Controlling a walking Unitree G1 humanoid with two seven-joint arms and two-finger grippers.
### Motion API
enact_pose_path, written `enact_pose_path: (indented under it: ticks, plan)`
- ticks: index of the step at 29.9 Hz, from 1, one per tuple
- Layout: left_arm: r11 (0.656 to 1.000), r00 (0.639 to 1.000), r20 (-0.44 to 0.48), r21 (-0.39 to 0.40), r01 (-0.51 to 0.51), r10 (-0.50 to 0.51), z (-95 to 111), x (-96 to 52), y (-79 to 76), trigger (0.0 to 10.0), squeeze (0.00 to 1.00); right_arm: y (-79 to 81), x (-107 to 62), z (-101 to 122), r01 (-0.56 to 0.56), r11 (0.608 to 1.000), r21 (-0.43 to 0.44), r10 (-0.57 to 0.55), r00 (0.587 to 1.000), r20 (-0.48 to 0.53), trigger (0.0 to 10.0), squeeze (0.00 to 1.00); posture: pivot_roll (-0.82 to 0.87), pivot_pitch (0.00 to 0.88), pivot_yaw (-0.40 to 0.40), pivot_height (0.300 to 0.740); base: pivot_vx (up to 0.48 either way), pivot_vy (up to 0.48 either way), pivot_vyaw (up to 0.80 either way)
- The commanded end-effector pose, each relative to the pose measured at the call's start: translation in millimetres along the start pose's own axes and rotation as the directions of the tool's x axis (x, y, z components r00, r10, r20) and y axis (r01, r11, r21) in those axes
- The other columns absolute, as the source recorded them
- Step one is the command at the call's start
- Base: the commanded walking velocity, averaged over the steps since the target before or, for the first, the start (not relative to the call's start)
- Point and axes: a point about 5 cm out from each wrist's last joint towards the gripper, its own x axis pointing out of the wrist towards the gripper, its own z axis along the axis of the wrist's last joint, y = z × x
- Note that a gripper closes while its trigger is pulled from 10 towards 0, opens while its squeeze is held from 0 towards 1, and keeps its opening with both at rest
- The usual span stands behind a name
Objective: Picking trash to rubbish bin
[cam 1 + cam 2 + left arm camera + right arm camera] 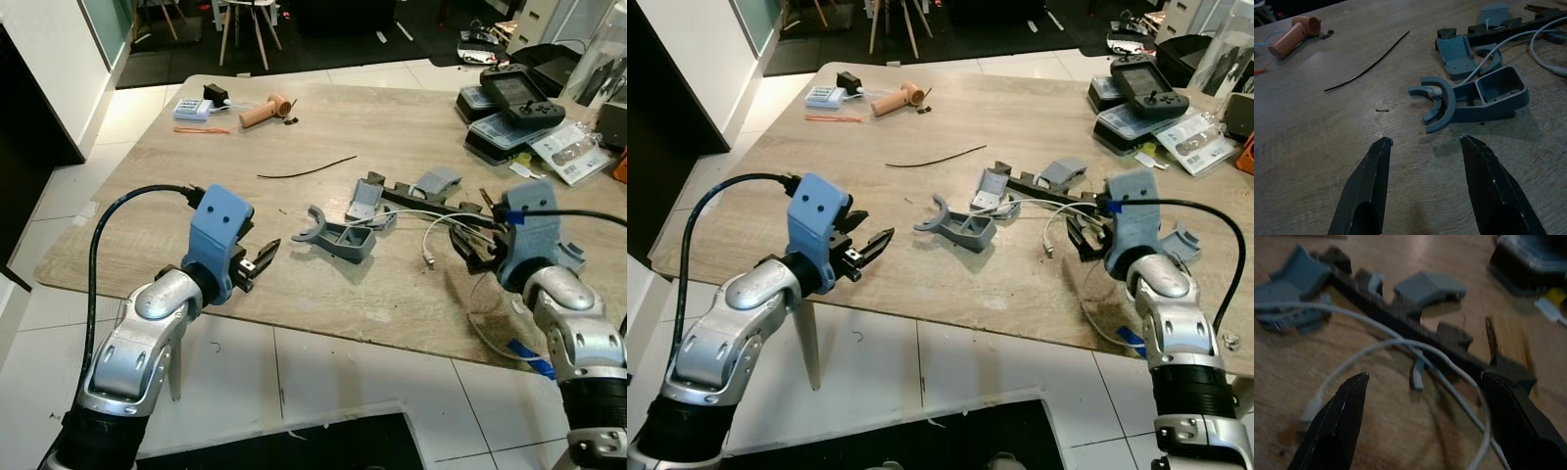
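While both hands hover low over the near edge of the tabletop (323, 304), nothing is held yet, so the task looks barely begun. Left hand (257, 260): fingers spread, empty, pointing at the grey-blue forked bracket (338, 235), which lies just ahead of its fingertips but apart from them. Right hand (1422, 382): fingers spread wide, empty, poised over a loop of white cable (1400, 345) that runs between and just beyond its tips. Past the cable lie a dark carbon-weave bar (1415, 325) and more grey-blue plastic pieces (991, 186). Farther from the left hand: a thin black strip (306, 167) and a tan tube (265, 112). All scrap judged still to be collected; no rubbish bin can be made out.
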Motion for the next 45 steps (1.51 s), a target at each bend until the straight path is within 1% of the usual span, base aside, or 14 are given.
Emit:
enact_pose_path:
  ticks: [1,5,9,11,17,20,24,26,30,37,40,42,44,45]
  plan:
    - [1.0,1.0,-0.004,-0.006,0.016,-0.016,0.2,0.0,-4.3,10.0,0.0,-1.0,-0.2,-9.5,-0.003,1.0,-0.023,0.002,1.0,-0.029,10.0,0.0,0.04,0.178,0.069,0.74,0.0,0.0,0.0]
    - [1.0,1.0,-0.004,-0.01,0.017,-0.017,0.3,-0.5,-5.4,10.0,0.0,-6.9,0.4,-14.3,0.026,1.0,-0.013,-0.027,0.999,-0.032,10.0,0.0,0.05,0.181,0.066,0.74,0.0,0.0,0.0]
    - [1.0,1.0,-0.004,-0.015,0.014,-0.014,0.2,-1.8,-5.6,10.0,0.0,-12.0,0.2,-9.7,0.057,0.998,-0.019,-0.057,0.998,-0.003,10.0,0.0,0.05,0.183,0.066,0.74,0.0,0.0,0.0]
    - [1.0,1.0,-0.003,-0.017,0.014,-0.014,0.4,-2.2,-5.8,10.0,0.0,-16.8,0.3,-6.7,0.096,0.994,-0.044,-0.095,0.995,0.011,10.0,0.0,0.05,0.183,0.066,0.74,0.0,0.0,0.0]
    - [1.0,1.0,0.0,-0.019,0.015,-0.015,1.2,-1.2,-6.9,10.0,0.0,-23.1,-0.1,-8.5,0.146,0.988,-0.056,-0.145,0.989,0.017,10.0,0.0,0.05,0.183,0.071,0.74,0.0,0.0,0.0]
    - [0.999,1.0,0.0,-0.022,0.023,-0.023,2.0,-0.2,-7.5,10.0,0.0,-28.0,-0.8,-16.1,0.165,0.985,-0.04,-0.165,0.986,0.002,10.0,0.0,0.05,0.188,0.078,0.74,0.0,0.0,0.0]
    - [0.999,1.0,-0.002,-0.022,0.026,-0.027,2.2,-0.2,-7.5,10.0,0.0,-30.0,-1.3,-22.3,0.17,0.985,-0.031,-0.171,0.985,-0.022,10.0,0.0,0.05,0.191,0.081,0.74,0.0,0.0,0.0]
    - [0.999,1.0,-0.006,-0.02,0.029,-0.029,2.2,-0.3,-7.6,10.0,0.0,-31.8,-1.8,-30.6,0.173,0.984,-0.045,-0.175,0.983,-0.057,10.0,0.0,0.05,0.194,0.082,0.74,0.0,0.0,0.0]
    - [0.999,1.0,-0.008,-0.018,0.028,-0.028,2.2,-0.4,-7.5,10.0,0.0,-32.8,-1.6,-34.5,0.179,0.982,-0.051,-0.183,0.981,-0.07,10.0,0.0,0.06,0.195,0.083,0.74,0.0,0.0,0.0]
    - [1.0,1.0,-0.017,-0.009,0.025,-0.026,1.7,0.1,-7.2,10.0,0.0,-33.7,0.6,-42.5,0.181,0.983,-0.003,-0.181,0.978,-0.105,10.0,0.0,0.06,0.197,0.087,0.74,0.0,0.0,0.0]
    - [1.0,0.999,-0.02,-0.007,0.025,-0.025,1.7,0.5,-6.7,10.0,0.0,-32.2,3.5,-44.6,0.166,0.986,0.035,-0.159,0.976,-0.146,10.0,0.0,0.06,0.199,0.087,0.74,0.0,0.0,0.0]
    - [1.0,0.999,-0.021,-0.007,0.025,-0.025,1.7,0.6,-6.6,10.0,0.0,-31.4,4.5,-45.0,0.158,0.987,0.044,-0.149,0.976,-0.158,10.0,0.0,0.06,0.2,0.089,0.74,0.0,0.0,0.0]
    - [1.0,0.999,-0.027,-0.007,0.023,-0.023,1.7,1.4,-6.0,10.0,0.0,-29.1,8.0,-44.5,0.14,0.986,0.092,-0.12,0.973,-0.195,10.0,0.0,0.06,0.2,0.092,0.74,0.0,0.0,0.0]
    - [1.0,0.999,-0.027,-0.007,0.023,-0.023,1.7,1.4,-6.0,10.0,0.0,-29.1,8.0,-44.5,0.14,0.986,0.092,-0.12,0.973,-0.195,10.0,0.0,0.06,0.2,0.092,0.74,0.0,0.0,0.0]
